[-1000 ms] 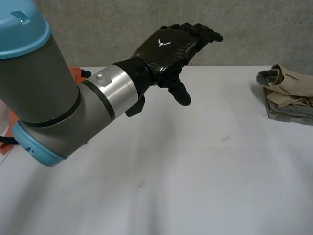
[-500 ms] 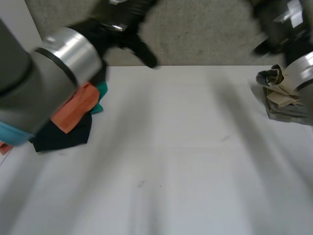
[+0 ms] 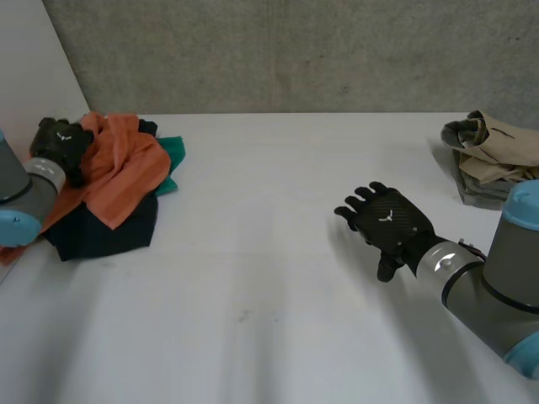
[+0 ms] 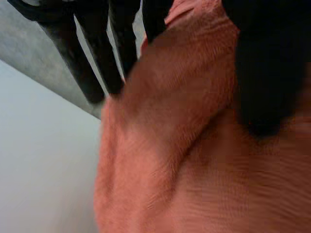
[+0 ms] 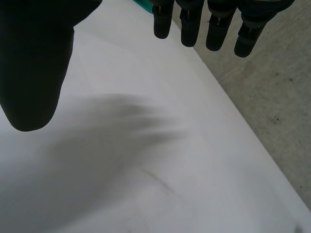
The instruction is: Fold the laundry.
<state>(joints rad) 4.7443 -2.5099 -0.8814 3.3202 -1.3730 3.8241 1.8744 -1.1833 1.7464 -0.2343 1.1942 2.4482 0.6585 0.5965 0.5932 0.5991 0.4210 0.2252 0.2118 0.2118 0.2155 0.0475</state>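
White table (image 3: 269,278) is spreading under a grey wall (image 3: 295,50). At its left end the left hand (image 3: 61,143) is resting on the crumpled orange cloth (image 3: 118,164), fingers (image 4: 97,58) straight, a fold rising between them and the thumb. That cloth is draping over a dark cloth (image 3: 101,231) and a teal cloth (image 3: 173,164). The right hand (image 3: 389,223) is hovering palm down, spread and holding nothing, fingertips pointing far-left. A folded stack (image 3: 497,164) is lying far right.

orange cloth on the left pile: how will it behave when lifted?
Likely floppy: the orange cloth drapes in soft folds over the dark garment. Probably light, with a textured weave in the left wrist view, so unlikely to slip. It may drag the teal piece along.
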